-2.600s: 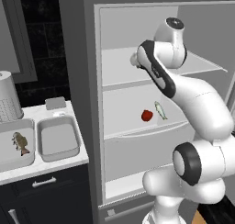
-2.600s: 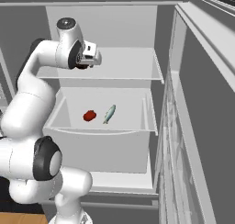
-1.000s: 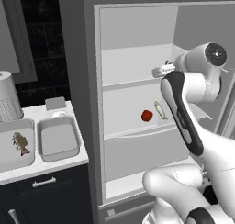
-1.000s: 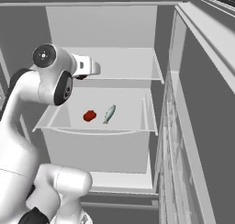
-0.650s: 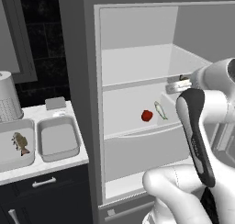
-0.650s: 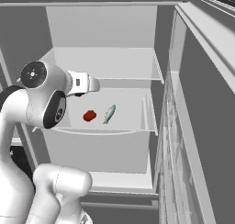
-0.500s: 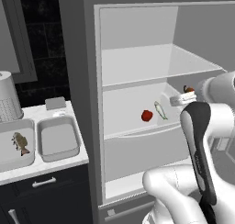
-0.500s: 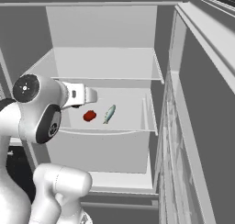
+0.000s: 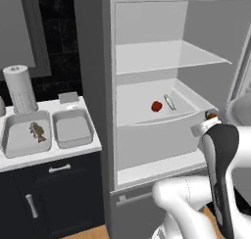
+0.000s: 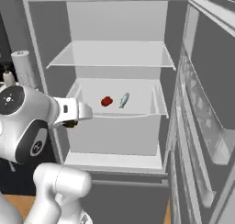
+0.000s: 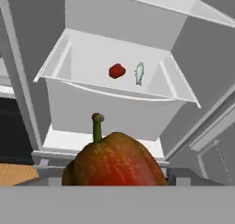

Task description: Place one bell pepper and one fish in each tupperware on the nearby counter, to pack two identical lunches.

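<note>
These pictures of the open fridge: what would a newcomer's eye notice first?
First, the big glossy red bell pepper held close in the hand, filling the bottom of the hand view. Next, the small red pepper beside the slender grey fish in the white fridge drawer. Another brownish fish lies in the left light-grey tupperware.

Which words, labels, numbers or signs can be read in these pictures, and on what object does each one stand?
None can be read: no text shows on the fridge, the paper towel roll, the two containers on the counter, or the pepper in the gripper.
</note>
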Controlling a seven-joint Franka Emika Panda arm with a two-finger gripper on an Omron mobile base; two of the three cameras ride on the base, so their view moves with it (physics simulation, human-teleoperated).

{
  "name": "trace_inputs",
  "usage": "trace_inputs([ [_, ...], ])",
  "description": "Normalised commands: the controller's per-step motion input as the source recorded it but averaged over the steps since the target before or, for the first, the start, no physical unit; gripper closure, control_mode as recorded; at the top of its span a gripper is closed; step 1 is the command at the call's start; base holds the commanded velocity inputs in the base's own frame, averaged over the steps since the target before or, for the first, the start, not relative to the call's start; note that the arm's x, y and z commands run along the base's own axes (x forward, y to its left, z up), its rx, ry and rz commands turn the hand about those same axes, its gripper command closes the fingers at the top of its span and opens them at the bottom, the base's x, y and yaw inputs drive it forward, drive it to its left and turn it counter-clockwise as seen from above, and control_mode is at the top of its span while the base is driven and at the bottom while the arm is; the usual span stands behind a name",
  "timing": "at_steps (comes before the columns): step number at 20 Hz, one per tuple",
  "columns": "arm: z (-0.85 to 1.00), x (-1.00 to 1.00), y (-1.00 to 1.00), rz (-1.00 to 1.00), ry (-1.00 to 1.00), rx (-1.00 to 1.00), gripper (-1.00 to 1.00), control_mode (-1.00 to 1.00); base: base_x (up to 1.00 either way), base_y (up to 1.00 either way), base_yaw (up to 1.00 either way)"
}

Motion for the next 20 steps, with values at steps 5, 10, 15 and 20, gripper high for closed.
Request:
trace_inputs([
  [5, 0.0, 0.0, 0.0, 0.0, 0.0, 0.0, 1.0, 1.0, -0.45, 1.0, 0.1],
  [10, 0.0, 0.0, 0.0, 0.0, 0.0, 0.0, 1.0, 1.0, 0.18, 1.0, 0.0],
  [15, 0.0, 0.0, 0.0, 0.0, 0.0, 0.0, 1.0, 1.0, 0.87, 1.0, 0.0],
  [20, 0.0, 0.0, 0.0, 0.0, 0.0, 0.0, 1.0, 1.0, 1.0, 1.0, -0.02],
])
